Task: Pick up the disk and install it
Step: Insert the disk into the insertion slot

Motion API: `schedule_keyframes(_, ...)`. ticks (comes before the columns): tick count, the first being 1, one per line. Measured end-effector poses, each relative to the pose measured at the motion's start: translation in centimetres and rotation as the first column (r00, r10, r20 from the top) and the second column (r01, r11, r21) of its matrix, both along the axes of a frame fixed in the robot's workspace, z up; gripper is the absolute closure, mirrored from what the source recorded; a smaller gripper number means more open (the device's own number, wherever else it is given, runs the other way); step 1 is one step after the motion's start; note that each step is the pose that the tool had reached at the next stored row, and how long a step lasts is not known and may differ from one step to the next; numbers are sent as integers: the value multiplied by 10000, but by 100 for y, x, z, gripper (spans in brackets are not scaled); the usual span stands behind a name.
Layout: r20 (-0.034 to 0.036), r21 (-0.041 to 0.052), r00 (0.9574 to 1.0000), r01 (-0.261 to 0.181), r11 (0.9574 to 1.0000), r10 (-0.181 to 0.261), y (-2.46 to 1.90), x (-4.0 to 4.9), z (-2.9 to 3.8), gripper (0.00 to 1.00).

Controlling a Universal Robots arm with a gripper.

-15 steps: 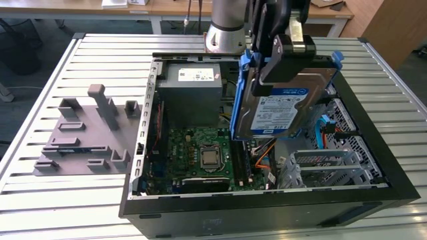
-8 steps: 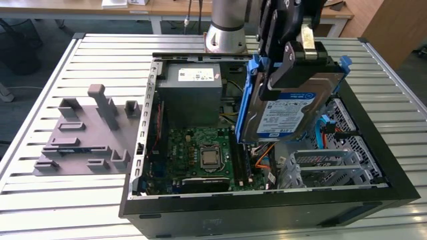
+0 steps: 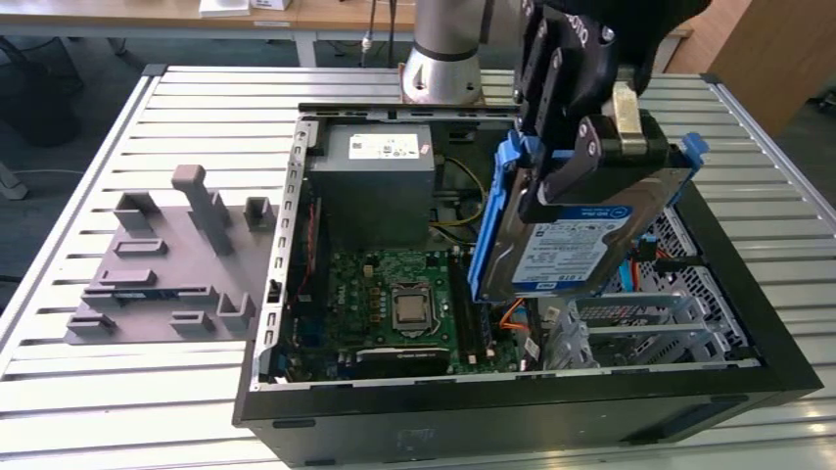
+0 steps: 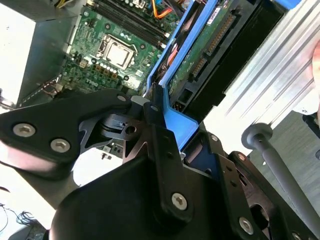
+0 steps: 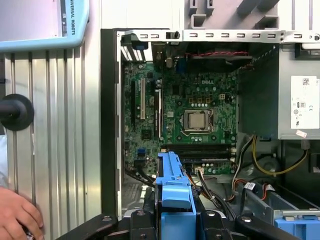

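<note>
Grey slats of the table (image 3: 78, 392) run along the exterior view's left, carrying a grey fixture (image 3: 163, 269) set close beside the case (image 3: 523, 411). The case lies open, its black rim framing the power supply (image 3: 379, 181) and the motherboard (image 3: 392, 304), with free room above the board. Further right the disk (image 3: 588, 245) hangs tilted over the opening, clear of the walls, its lower edge near the drive cage (image 3: 653, 318). The gripper (image 3: 594, 162) pinches the disk's upper end, fingers closed tight on it. In the first wrist view the disk's blue bracket (image 5: 174, 187) sits between the fingers.
</note>
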State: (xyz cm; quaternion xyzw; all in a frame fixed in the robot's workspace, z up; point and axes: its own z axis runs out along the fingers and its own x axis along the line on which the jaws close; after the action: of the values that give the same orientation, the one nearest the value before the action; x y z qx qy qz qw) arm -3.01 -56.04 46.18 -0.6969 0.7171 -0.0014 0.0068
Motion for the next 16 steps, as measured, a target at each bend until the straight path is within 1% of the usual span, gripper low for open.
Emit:
schedule_keyframes(3, 1, 1, 10000, 0, 10000, 0, -25, 79, -17, 64)
schedule_keyframes(11, 1, 1, 10000, 0, 10000, 0, -44, 313, -49, 64)
schedule_keyframes(13, 0, -2, 10000, -1, 10000, 1, -48, 329, -49, 64)
schedule_keyframes(16, 0, -5, 10000, 1, 10000, -1, -48, 329, -49, 64)
